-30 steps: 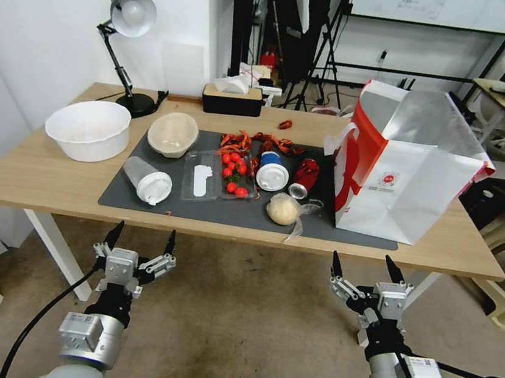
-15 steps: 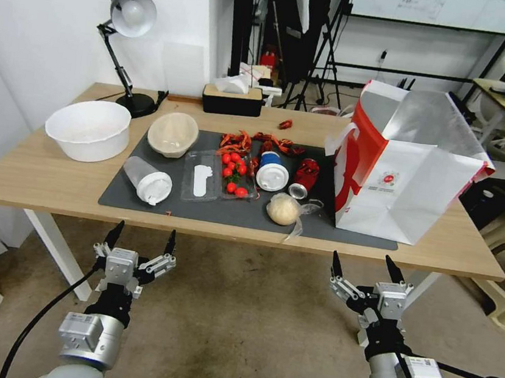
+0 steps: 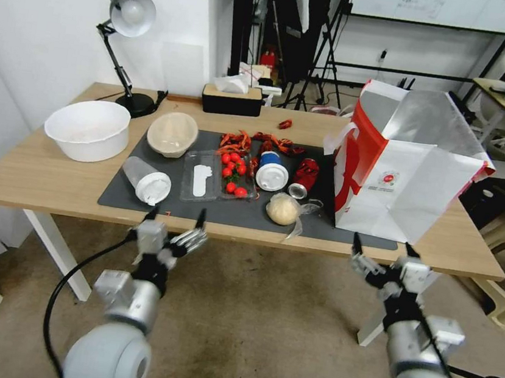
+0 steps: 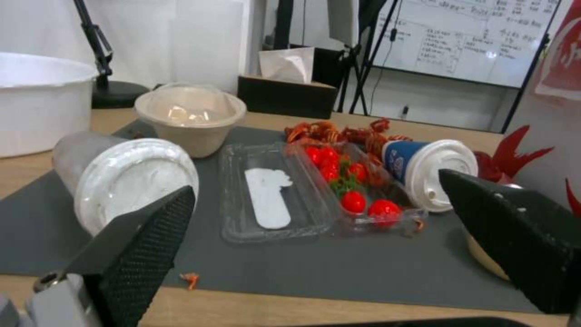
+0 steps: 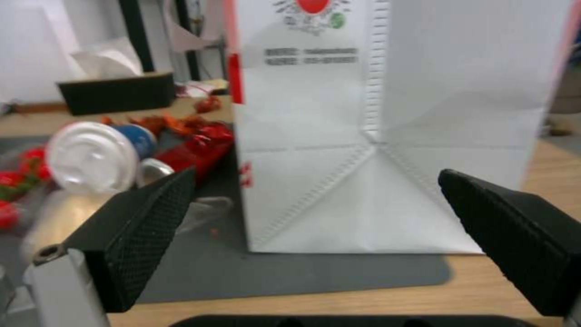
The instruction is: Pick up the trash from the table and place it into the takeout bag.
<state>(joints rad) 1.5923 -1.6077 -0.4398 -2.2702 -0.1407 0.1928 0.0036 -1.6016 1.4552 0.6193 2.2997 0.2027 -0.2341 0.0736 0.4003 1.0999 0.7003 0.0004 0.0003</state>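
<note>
Head view, room: we see a white wall, black tripods and a whiteboard behind the long light-wood table on white legs.
Head view, table: a dark grey mat carries the trash; a black desk lamp, a black tissue box and a round white plastic tub stand around it.
Head view, trash: beige pulp bowl, clear lidded plastic cup on its side, blue cup with white lid, crushed red drink can, plastic-wrapped pale bun, and red leftovers at the mat's far side.
Head view, bag: the boxy white paper takeout bag with red sides and foil lining stands open at the mat's right end.
Head view, grippers: we find the left gripper and the right gripper at the table's near edge, fingers spread.
Left wrist view: fingers apart, facing the clear lidded plastic cup and a clear clamshell tray of cherry tomatoes.
Right wrist view: fingers apart before the bag's white front.
</note>
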